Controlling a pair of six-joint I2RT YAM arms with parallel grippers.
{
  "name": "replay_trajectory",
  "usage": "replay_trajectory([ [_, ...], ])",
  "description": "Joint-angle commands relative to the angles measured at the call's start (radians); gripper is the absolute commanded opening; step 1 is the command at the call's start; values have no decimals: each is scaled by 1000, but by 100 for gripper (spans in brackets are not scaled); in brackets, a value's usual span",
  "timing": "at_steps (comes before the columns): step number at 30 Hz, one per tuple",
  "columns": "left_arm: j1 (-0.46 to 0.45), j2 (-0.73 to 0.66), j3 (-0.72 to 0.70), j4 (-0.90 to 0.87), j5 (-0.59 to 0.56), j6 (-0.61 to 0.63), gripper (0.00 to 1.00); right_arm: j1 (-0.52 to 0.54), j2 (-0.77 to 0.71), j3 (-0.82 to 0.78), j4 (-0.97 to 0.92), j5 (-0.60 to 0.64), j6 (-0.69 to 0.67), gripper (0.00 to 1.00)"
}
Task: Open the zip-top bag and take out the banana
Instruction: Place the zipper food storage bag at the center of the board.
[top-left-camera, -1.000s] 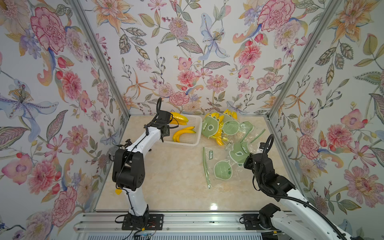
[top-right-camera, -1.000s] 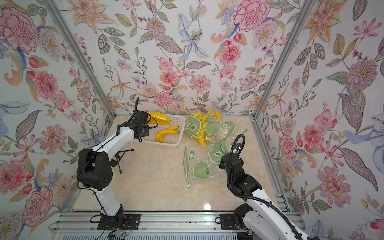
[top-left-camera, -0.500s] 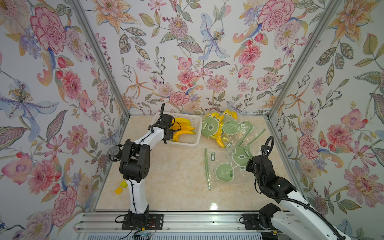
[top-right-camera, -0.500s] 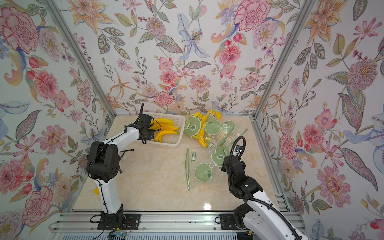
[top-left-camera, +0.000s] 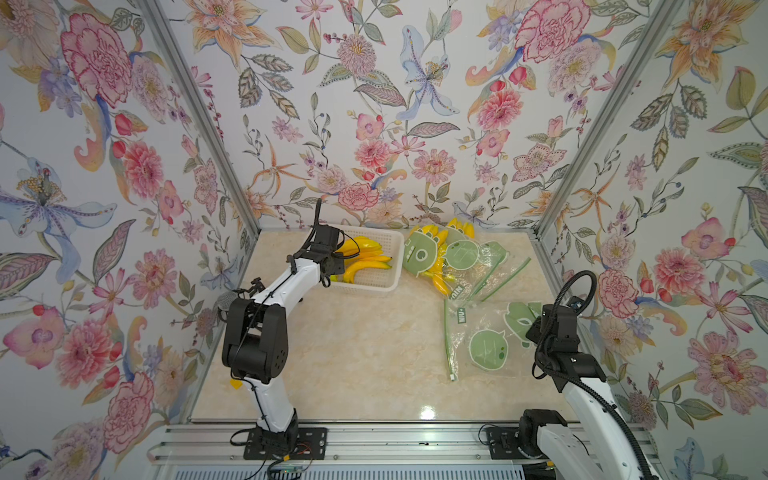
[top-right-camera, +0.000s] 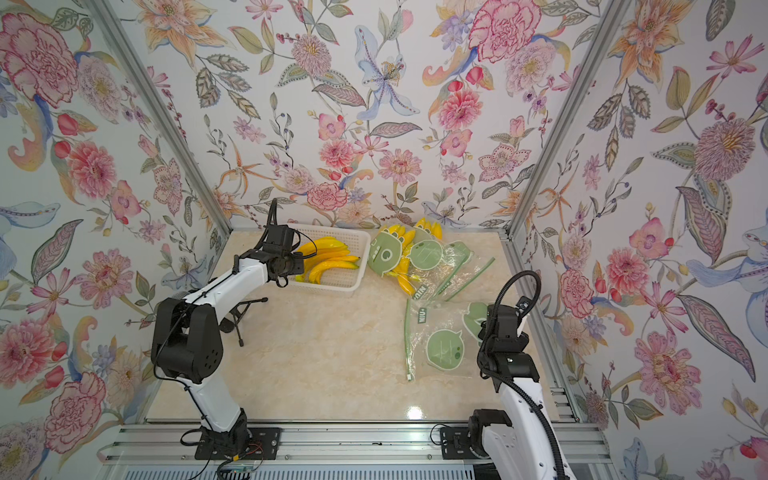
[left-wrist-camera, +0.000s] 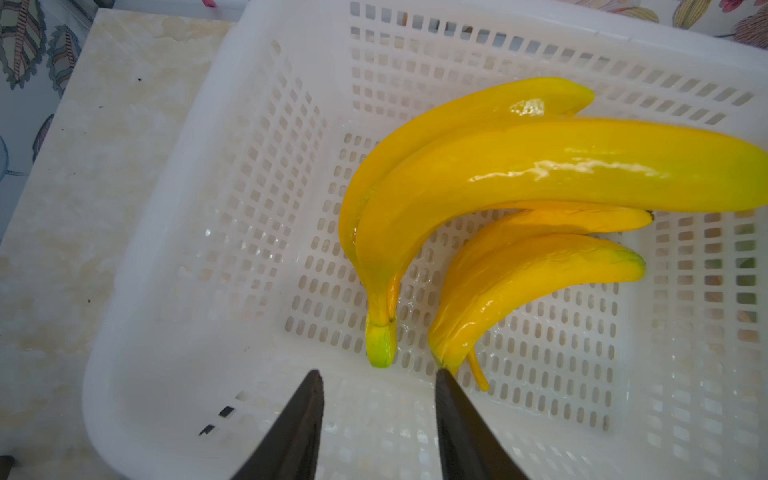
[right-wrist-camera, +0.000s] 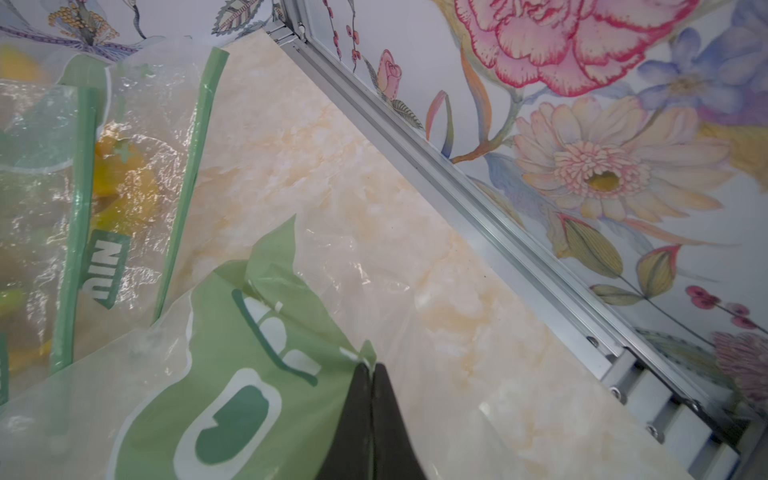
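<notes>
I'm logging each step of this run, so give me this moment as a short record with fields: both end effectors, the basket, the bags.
left end effector: open, holding nothing, just above the basket by the banana stems
basket: white, at the back of the table, four bananas visible inside
right end effector: shut on the plastic of the flat bag
flat bag: near the right arm, no banana seen inside
other bags: piled beside the basket, bananas inside
</notes>
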Motion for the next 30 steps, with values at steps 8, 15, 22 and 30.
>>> replay_trajectory([
  [8,-35,-362,-238,110,-11,-43,64,-215,131,142,29,-90,-12,30],
  [15,-33,-513,-326,103,-67,-30,80,-61,48,196,11,-217,-97,68],
  [22,-31,-567,-327,105,-88,14,99,470,84,132,10,-278,38,69],
  [30,-19,-584,-336,99,-85,-54,99,854,377,113,171,-309,158,70],
])
